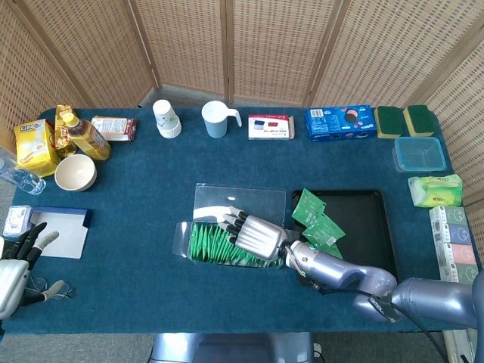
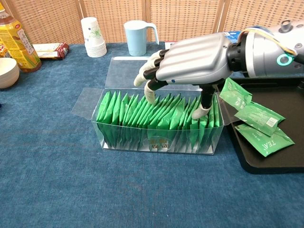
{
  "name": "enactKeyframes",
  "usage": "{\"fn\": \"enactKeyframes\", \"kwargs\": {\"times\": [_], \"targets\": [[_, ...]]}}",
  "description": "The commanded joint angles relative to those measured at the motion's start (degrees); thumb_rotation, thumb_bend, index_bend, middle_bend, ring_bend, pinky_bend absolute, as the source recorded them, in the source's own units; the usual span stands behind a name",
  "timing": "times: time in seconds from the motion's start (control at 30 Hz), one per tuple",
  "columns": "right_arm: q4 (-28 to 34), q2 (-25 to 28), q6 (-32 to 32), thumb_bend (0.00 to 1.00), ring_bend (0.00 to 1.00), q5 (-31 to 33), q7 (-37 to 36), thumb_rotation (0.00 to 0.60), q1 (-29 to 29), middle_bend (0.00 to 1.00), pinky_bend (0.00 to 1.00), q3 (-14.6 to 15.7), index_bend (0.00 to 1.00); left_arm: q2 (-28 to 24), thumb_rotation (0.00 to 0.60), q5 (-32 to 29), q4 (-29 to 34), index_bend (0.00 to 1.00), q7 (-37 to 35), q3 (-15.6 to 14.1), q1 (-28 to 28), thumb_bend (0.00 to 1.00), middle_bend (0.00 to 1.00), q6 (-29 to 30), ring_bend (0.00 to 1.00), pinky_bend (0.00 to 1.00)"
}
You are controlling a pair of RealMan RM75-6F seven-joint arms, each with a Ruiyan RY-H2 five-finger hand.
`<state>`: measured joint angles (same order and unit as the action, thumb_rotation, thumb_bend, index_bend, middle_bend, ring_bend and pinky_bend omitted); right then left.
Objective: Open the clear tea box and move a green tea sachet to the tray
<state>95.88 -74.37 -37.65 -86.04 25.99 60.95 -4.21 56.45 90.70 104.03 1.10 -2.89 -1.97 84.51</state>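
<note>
The right hand [image 2: 192,59] hovers palm-down over the clear tea box [image 2: 156,124], fingers apart and holding nothing, its thumb tip touching the green sachets [image 2: 137,111] near the box's right end. The box stands open mid-surface, lid flat behind, beside the black tray [image 2: 285,164], whose far edge is in view. The left hand [image 1: 19,261] rests open, partly out of frame.

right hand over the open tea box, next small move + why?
Probably lower a touch and close thumb and fingers on one sachet. The right hand hovers over the clear tea box, lid folded back, fingertips just at the tops of the green sachets with nothing pinched yet. The tray to its right already holds a few sachets.
</note>
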Motion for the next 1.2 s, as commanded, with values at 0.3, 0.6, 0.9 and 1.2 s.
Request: {"fn": "enactKeyframes", "kwargs": {"times": [0.3,0.6,0.9,1.2], "targets": [[-0.8,-1.9,0.5,0.07,0.03,0.3,3.2,0.600,0.8,0.10,0.01,0.2,0.28,0.0,0.581,-0.1,-0.2,0.13,-0.3,-0.1,0.1,0.18,0.03,0.0,0.07,0.22],[-1.1,-3.0,0.6,0.07,0.03,0.2,4.8,0.600,1.3,0.10,0.01,0.5,0.29,-0.2,0.581,0.1,-0.1,0.13,-0.4,-0.1,0.2,0.18,0.03,0.4,0.07,0.22],[-1.4,-3.8,0.1,0.07,0.04,0.7,5.6,0.600,1.3,0.10,0.01,0.5,0.31,-0.4,0.581,0.1,-0.1,0.13,-0.6,0.0,0.3,0.18,0.03,0.5,0.07,0.22],[-2.0,-4.9,-0.5,0.12,0.05,0.2,5.4,0.600,1.3,0.11,0.01,0.7,0.32,-0.4,0.581,0.0,-0.3,0.13,-1.0,0.0,0.3,0.18,0.03,0.6,0.07,0.22]]}}
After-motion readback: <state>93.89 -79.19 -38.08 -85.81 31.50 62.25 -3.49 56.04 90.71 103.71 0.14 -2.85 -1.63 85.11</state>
